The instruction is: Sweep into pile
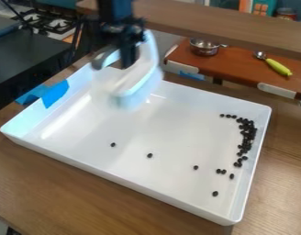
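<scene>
"Where are the dark pieces [247, 137]?"

"In the white tray [141, 179]; most make a thick, uneven band by its wall at 3 o'clock, with a thin row trailing off its far end; single ones lie apart at 8 and near 6 o'clock; a few more, one pair among them, sit between 4 and 5."

"And the gripper [128, 59]?"

"Up over the tray's far side, at 12 o'clock; its jaws are pinching the white tool [137, 87], which is blurred and hides part of the far wall."

"What stands in the way?"

"The tray's raised walls, all round the pieces; blue tape [55, 93] is stuck over the wall at 10 o'clock."

"Beyond that?"

"The wooden counter [73, 186] under the tray; a stove [52, 20] out at 11 o'clock; a metal pot [205, 47] at 1, on a red-brown board [239, 64]; a green-handled utensil [278, 67] on that board at 2; a wooden beam [226, 23] running across behind, past the pot's far side."
</scene>
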### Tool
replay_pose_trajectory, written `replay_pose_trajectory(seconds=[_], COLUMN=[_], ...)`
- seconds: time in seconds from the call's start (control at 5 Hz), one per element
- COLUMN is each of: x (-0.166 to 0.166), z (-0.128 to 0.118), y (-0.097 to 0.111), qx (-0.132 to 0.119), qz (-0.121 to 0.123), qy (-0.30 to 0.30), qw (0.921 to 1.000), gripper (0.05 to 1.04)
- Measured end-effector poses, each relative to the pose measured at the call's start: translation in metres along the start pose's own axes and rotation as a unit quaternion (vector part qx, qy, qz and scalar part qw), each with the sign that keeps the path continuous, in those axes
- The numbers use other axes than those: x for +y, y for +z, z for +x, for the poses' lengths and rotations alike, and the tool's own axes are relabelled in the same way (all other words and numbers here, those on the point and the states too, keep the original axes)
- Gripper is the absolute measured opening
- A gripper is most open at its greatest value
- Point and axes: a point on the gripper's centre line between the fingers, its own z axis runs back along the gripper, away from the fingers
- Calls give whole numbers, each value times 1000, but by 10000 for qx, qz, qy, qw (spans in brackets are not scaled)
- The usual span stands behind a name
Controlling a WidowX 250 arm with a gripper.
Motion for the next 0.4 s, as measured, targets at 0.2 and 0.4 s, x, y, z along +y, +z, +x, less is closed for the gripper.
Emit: replay_pose_trajectory(seconds=[0.2, 0.4], x=[55, 84], z=[-11, -17], y=[-12, -11], qx=[-174, -347], qz=[193, 242], qy=[2, -157], qw=[9997, 9990], gripper=[493, 493])
